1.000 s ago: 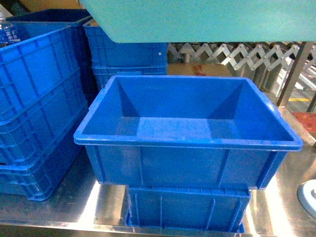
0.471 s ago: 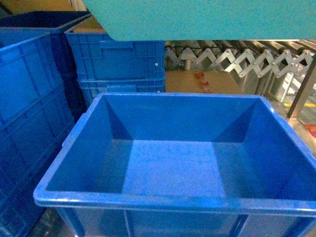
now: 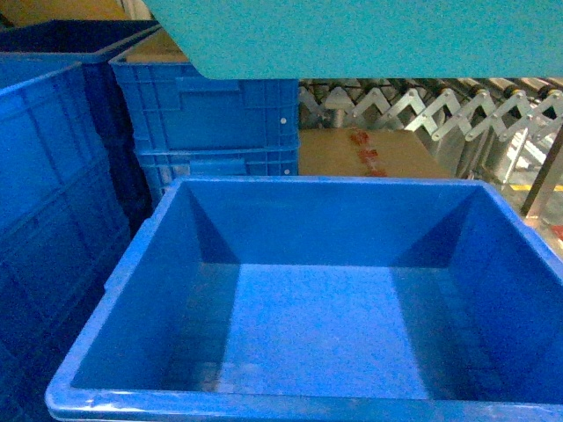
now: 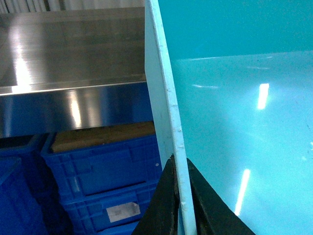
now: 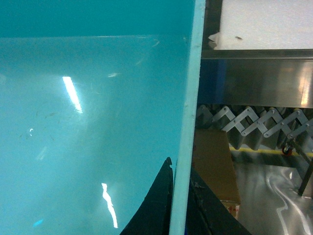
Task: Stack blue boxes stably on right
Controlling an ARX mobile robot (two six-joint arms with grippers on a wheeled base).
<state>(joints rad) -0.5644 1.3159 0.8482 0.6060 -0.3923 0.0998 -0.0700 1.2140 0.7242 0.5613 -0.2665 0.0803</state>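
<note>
turquoise tub held high over an open blue crate

stacked blue crates (image 3: 207,114) and a folding grey lattice barrier (image 3: 422,110) fill the space behind the work area, seen from the head camera. nearest the camera sits a large dark blue open crate (image 3: 132,264), its floor bare and glossy, its rim cut off by the bottom edge of the view. to its left stands a tall ribbed blue crate wall (image 3: 44,202). behind the open crate lies a brown cardboard box (image 3: 374,154).

across the top of the head view hangs the light turquoise tub (image 3: 352,35), above the open crate and apart from it; only part of it shows there.

in the left wrist view the left gripper (image 4: 179,196) has its dark fingers (image 4: 164,205) pressed on either side of the tub's pale rim, clenched on the wall. in the right wrist view the right gripper (image 5: 180,205) pinches the opposite wall the same way, one finger inside, one outside. beyond it lie a steel shelf edge (image 5: 259,78) and a shiny metal floor (image 5: 274,196).
</note>
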